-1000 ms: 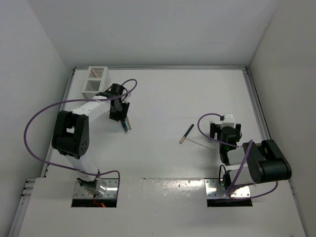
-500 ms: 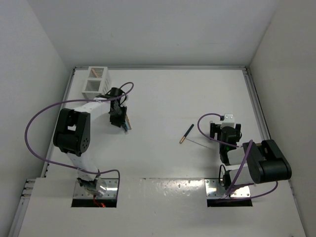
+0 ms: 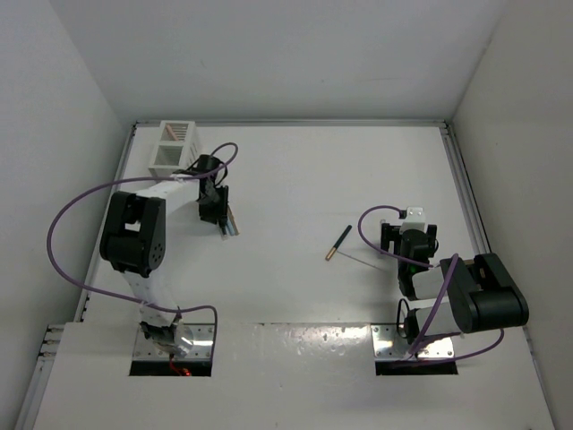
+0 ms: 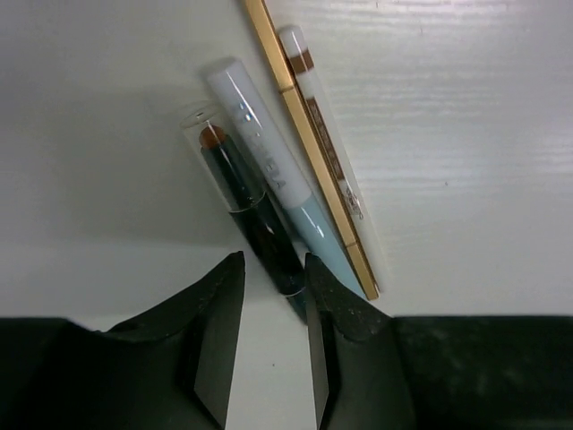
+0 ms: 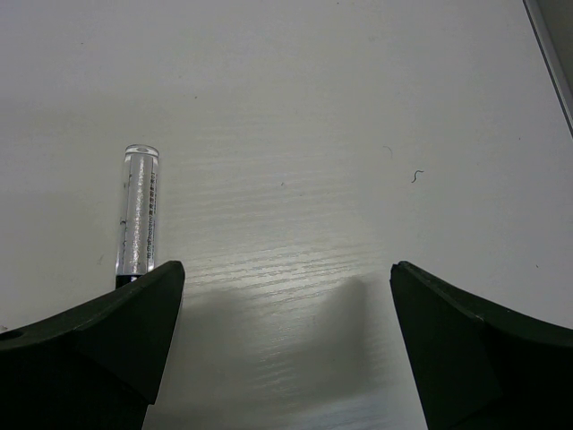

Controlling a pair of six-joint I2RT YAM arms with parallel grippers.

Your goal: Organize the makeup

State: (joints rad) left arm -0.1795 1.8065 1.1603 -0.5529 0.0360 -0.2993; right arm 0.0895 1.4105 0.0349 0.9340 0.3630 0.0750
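- the white slotted rack (image 3: 175,148) stands rigid and open-topped at the far left, likely your destination.
- your right gripper (image 5: 286,269) gapes wide, holding nothing; a glossy clear stick (image 5: 141,210) lies beside one finger.
- your left gripper (image 4: 273,262) is narrowed about the dark clear-capped stick (image 4: 237,179); whether it pinches, you cannot tell.
- the pale blue stick (image 4: 269,152) and tan pencil (image 4: 309,143) lie alongside, smooth and round.

The left arm (image 3: 132,237) and the right arm (image 3: 479,303) are each built of white box-like links joined by bulky, rounded black joint housings. Each rises from a bare metal plate dotted with small fasteners, the left plate (image 3: 199,339) at about 7 o'clock of the overhead view and the right plate (image 3: 385,340) at about 5 o'clock. A purple cable (image 3: 50,244) loops loosely beside each arm. The left tool (image 4: 271,269) and the right tool (image 5: 286,278) have matte black fingers (image 4: 215,345) with a fine grainy surface and slanted inner faces.
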